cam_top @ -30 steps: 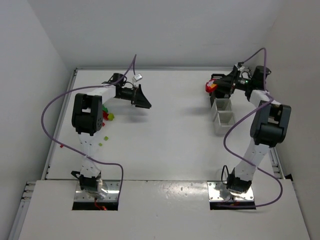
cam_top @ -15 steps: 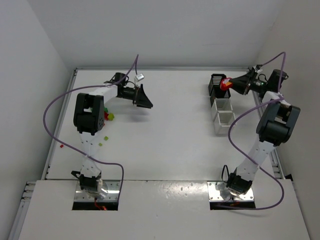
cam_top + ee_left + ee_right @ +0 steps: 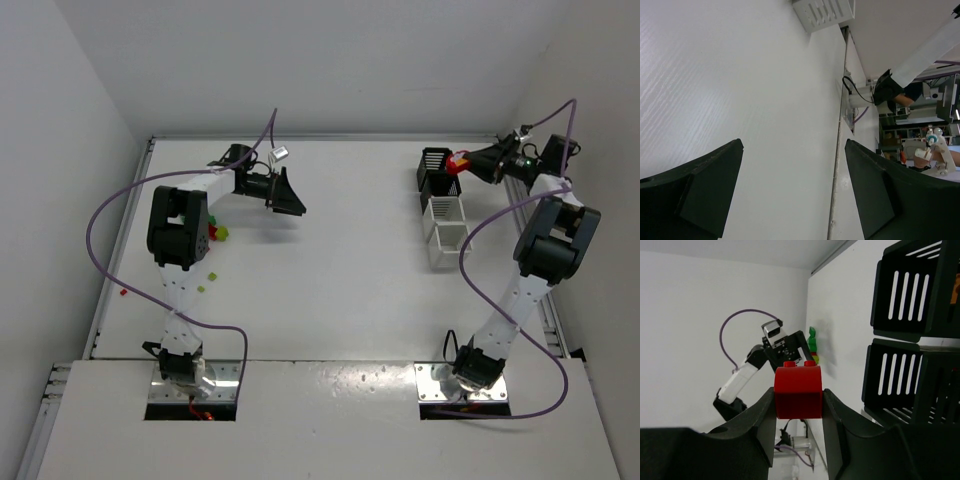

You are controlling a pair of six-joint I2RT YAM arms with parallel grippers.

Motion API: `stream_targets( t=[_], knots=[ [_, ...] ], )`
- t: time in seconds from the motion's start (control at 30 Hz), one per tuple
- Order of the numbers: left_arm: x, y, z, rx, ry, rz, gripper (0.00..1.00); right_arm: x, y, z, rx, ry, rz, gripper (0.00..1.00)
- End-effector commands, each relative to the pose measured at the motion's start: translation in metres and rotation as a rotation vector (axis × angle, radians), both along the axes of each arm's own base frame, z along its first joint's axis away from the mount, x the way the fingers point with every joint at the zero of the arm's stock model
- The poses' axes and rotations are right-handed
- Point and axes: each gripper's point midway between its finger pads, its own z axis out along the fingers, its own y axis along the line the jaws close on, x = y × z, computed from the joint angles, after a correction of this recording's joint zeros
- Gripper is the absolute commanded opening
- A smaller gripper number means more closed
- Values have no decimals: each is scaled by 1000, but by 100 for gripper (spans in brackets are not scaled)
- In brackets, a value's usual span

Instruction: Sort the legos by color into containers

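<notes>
Nearest the arm bases, a few loose legos [image 3: 212, 275], lime with one red speck, lie on the white bench [image 3: 340, 290], well apart from the row of containers [image 3: 445, 211] and on the side away from it. A little farther back on that same side lies a small pile of red and green bricks [image 3: 214, 232], partly hidden by the left arm.

The left end effector [image 3: 288, 196] hangs over bare bench between that pile and the row. Its fingers are spread wide with nothing between them.

The row itself runs away from the bases. The nearest white bin [image 3: 440, 255] comes first, then a second white bin [image 3: 437, 213], then a black bin [image 3: 441, 186], and the farthest black bin [image 3: 436, 159] stands at the back end.

Beside that back end of the row, on the side away from the pile, the right end effector [image 3: 465, 161] is narrowed on a red brick [image 3: 799, 392]. The brick is pinched between the two fingers with its studs facing up in the wrist view. It is held in the air next to the slatted walls of the two black bins.
</notes>
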Motion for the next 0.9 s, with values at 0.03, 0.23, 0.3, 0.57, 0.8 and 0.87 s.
stream_targets(
  t=[0.03,0.23,0.3,0.57,0.8,0.87],
  knots=[
    [3,-8,7,-10,-43,-22,89,9,-11,2,-103,-35,-51,0],
    [1,-8,8,-10,-43,-22,89,16,-24,-8,-254,-14,-107,0],
    [1,-8,8,-10,-43,-22,89,16,-26,-12,-273,-4,-117,0],
    [-2,-8,7,-9,-43,-24,89,19,-36,-27,-492,0,-129,0],
    [-2,-4,5,37,-81,-7,92,18,-35,-21,-640,-28,-127,0],
    [1,-3,6,57,-111,1,95,18,-30,-18,-655,-36,-117,0]
  ],
)
